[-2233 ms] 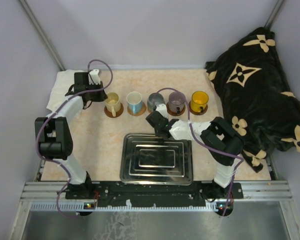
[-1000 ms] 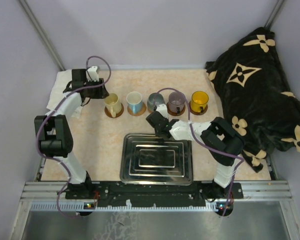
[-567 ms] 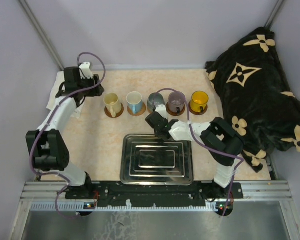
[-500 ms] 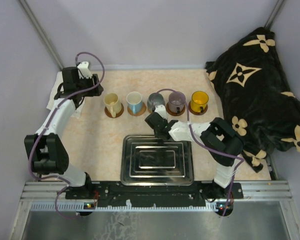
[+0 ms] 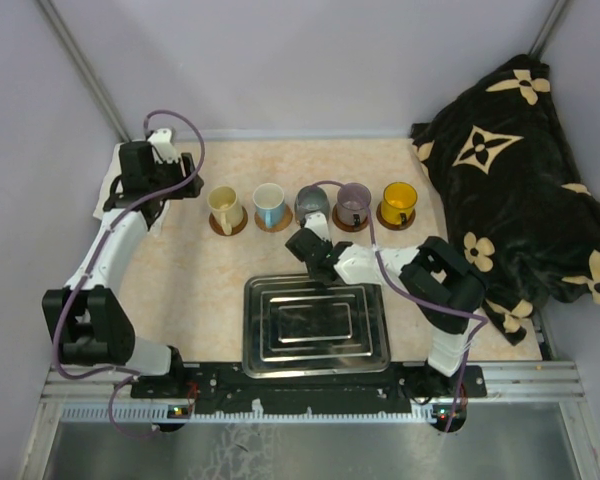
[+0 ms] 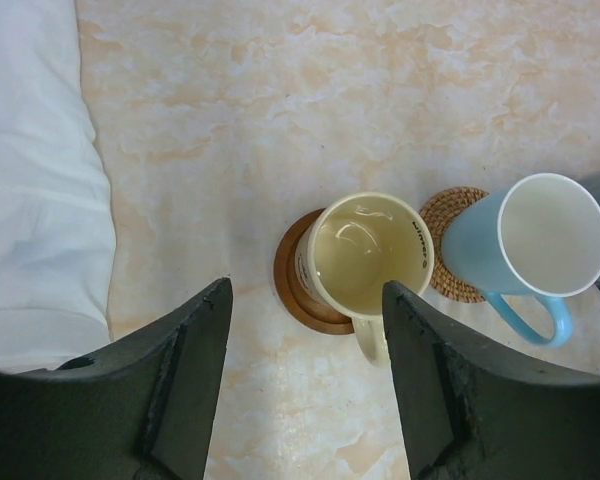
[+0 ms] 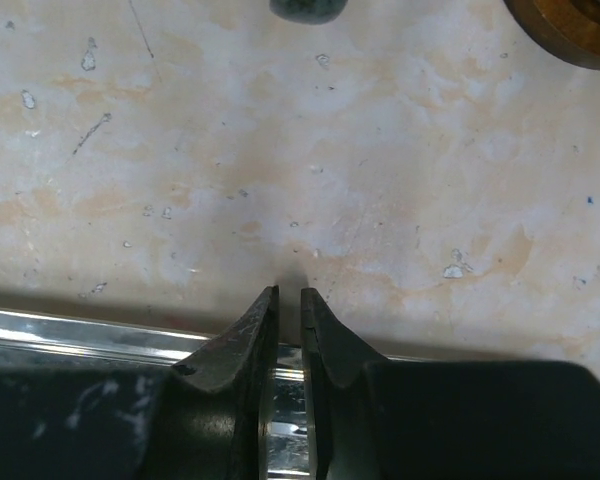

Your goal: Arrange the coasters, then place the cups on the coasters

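Seen from overhead, five small handled mugs stand in a row on a marbled beige table [image 5: 200, 290], each but the grey-blue one on a thin round brown coaster [image 5: 216, 228]. From nine o'clock to three o'clock they are a cream-yellow mug [image 5: 223, 207], a white and light blue mug [image 5: 269, 203], a grey-blue mug [image 5: 311, 205], a purple-grey mug [image 5: 354, 202] and a bright orange-yellow mug [image 5: 399, 201]. A rectangular steel tray [image 5: 315, 325] lies at six o'clock of the row. A black blanket with tan flowers [image 5: 510, 170] is heaped at three o'clock, and a white cloth [image 5: 115, 185] lies at nine o'clock.

The left gripper [image 5: 183, 178] is held at nine o'clock of the cream-yellow mug. Only its wrist camera shows the claw plainly: the fingers [image 6: 195, 340] are spread wide with nothing gripped. Below them the cream-yellow mug is seen on a dark smooth disc, and the blue mug beside it on a woven tan disc [image 6: 445, 215].

The right gripper [image 5: 323, 275] is low at the tray's twelve o'clock rim. In its wrist view the fingers are drawn almost together, with only a thin slit between them and nothing clasped.
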`<state>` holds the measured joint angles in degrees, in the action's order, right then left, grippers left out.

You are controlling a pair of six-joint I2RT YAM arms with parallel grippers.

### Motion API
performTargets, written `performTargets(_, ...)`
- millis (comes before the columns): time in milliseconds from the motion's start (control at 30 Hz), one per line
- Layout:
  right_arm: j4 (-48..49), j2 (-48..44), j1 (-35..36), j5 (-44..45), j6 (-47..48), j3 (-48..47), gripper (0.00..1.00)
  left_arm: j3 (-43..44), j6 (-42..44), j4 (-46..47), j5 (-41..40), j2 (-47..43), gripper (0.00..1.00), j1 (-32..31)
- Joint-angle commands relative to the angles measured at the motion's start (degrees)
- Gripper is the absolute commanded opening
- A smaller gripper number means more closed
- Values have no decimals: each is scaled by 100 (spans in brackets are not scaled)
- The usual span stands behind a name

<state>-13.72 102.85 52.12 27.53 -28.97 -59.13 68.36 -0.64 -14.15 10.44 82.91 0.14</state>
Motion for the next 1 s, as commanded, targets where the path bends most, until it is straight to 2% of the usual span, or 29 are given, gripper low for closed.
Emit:
performTargets(0,-360,-93,-55,418,248,-478,16,-109,-81,22,-109,-371,68,38)
performTargets(267,-532,-739,-227,818,705,-1092,19,-188,-133,-91,-327,-893,69,36)
performTargets(467,-552,-1918,-539,988,676,-723,22,-407,-379,-228,-188,-1410,73,29)
performTargets(533,-580,-2374,-862,839,587,-464,24,-520,-497,-250,-176,-1600,77,30)
performTargets(567,-587,-2603,-1088,723,545,-308,26,-585,-559,-252,-188,-1708,96,22)
performTargets(600,-589,-2853,-1316,591,515,-138,28,-652,-624,-259,-207,-1804,99,17)
performTargets(733,-551,-3715,-2520,6,485,546,44,-884,-829,-346,-432,-2177,100,-42)
performTargets(867,-608,-4349,-3838,-721,472,1046,65,-1156,-972,-406,-849,-2535,100,-147)
performTargets(967,-790,-4620,-4425,-768,447,1180,80,-1337,-1078,-486,-1015,-2691,100,-153)
